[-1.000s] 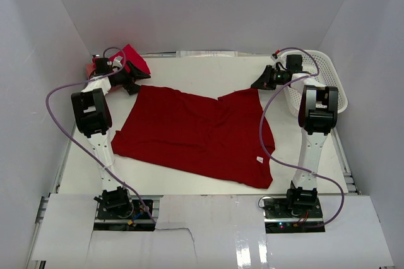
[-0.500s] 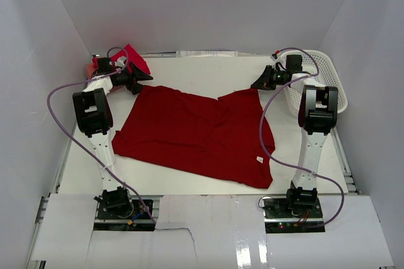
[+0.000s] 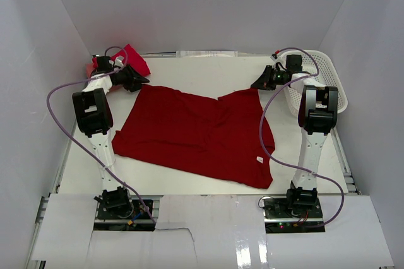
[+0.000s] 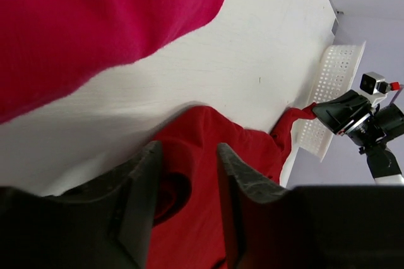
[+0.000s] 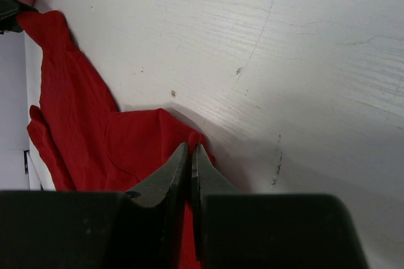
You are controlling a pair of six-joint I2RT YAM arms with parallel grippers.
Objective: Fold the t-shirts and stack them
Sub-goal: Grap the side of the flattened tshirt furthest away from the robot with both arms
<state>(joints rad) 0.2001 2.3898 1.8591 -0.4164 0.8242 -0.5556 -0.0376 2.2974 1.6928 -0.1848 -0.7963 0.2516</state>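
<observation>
Red is the theme here: a deep red t-shirt (image 3: 196, 133) lies spread open and a bit wrinkled on the white table (image 3: 208, 70). It sits to the left of the white lattice basket (image 3: 328, 83) and a little nearer the arm bases than the basket is. Its far corner on the basket side comes close to the basket without touching it.

The right gripper (image 3: 255, 84) is just left of the basket, low over the table. Its jaws are pinched together on that corner of the shirt, and the right wrist view shows a small nub of red cloth caught right at the tips.

The left gripper (image 3: 140, 80) is well apart from the basket, over at the shirt's other far corner. Its jaws stand about half apart and straddle the edge of the cloth. Red fabric shows in the gap between them, but they aren't clamped on it.

Straight across the table from the basket, a crumpled pile of t-shirts (image 3: 132, 59) in brighter red and pink is bunched in the far left corner, right behind the left gripper.
</observation>
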